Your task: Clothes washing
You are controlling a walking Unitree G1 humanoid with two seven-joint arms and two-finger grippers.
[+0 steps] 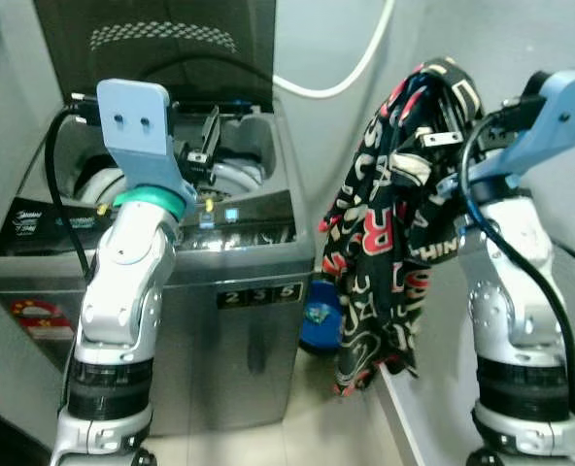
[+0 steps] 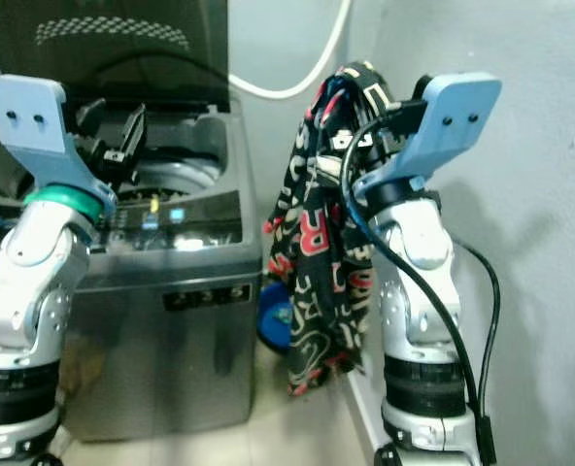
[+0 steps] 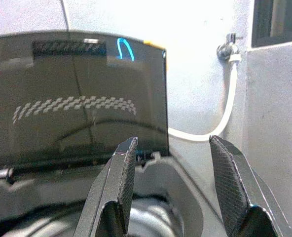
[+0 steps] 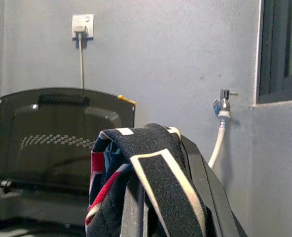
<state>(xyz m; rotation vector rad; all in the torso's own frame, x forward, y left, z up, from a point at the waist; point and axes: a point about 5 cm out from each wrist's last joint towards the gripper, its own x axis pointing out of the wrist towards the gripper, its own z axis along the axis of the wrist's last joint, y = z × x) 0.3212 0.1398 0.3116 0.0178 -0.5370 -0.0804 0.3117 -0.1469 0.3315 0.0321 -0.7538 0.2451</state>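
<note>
left wrist view – left fingers (image 3: 244,197) spread apart; right wrist view – right fingers clamp the garment (image 1: 385,233).

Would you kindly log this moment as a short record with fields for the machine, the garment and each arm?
Washing machine: grey top-loader, lid raised, drum open.
Garment: black cloth with red and white lettering, hanging beside the machine, off the floor.
Right gripper: raised, holding the garment draped over it.
Left gripper: over the drum opening, fingers apart, holding nothing.
Hose: white, from the wall tap down behind the machine.
Blue object: on the floor between machine and wall.
</note>
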